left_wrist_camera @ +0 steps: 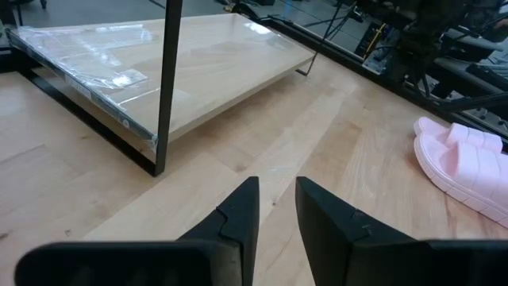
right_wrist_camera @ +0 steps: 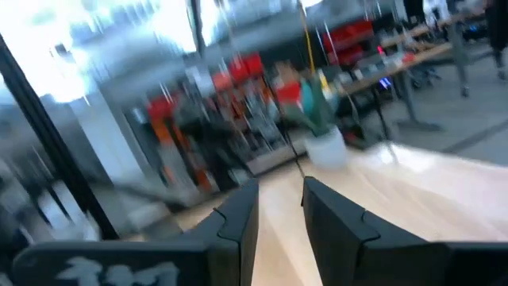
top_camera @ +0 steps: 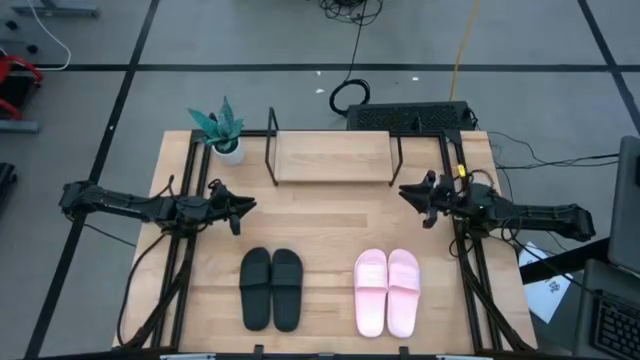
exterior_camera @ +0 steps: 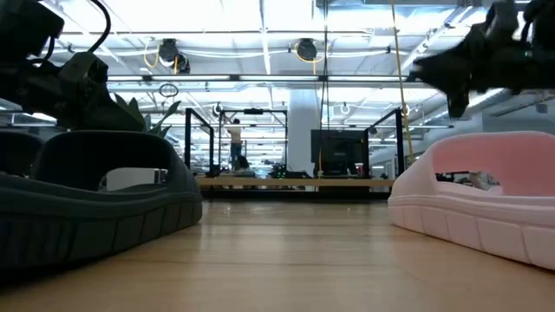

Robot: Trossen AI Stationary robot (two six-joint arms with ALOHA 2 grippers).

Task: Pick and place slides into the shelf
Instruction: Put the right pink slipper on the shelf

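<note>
The slides [top_camera: 329,289] lie in two pairs on the wooden tabletop [top_camera: 330,215], both in front of the shelf [top_camera: 333,157]: you see the black pair [top_camera: 271,289] toward the shelf's left end and the pink pair [top_camera: 387,291] toward its right end, each pair set side by side with the two sandals touching, and the pairs well apart from one another. Nothing rests on the shelf's light board, which sits at the back of the table between its black wire end frames.

Your left gripper [top_camera: 240,211] hangs over the table just in front of the shelf's left end, between the shelf and the black pair. In the left wrist view its fingers [left_wrist_camera: 242,216] stand slightly parted with a narrow gap, pinching nothing, and you look past them at the shelf board and a pink slide [left_wrist_camera: 463,163] beyond it.

Your right gripper [top_camera: 411,196] sits just off the shelf's right front corner, above and behind the pink pair. Its fingers [right_wrist_camera: 238,218] are likewise a little apart and empty.

A small potted plant [top_camera: 221,131] stands just beside the shelf's left end.
</note>
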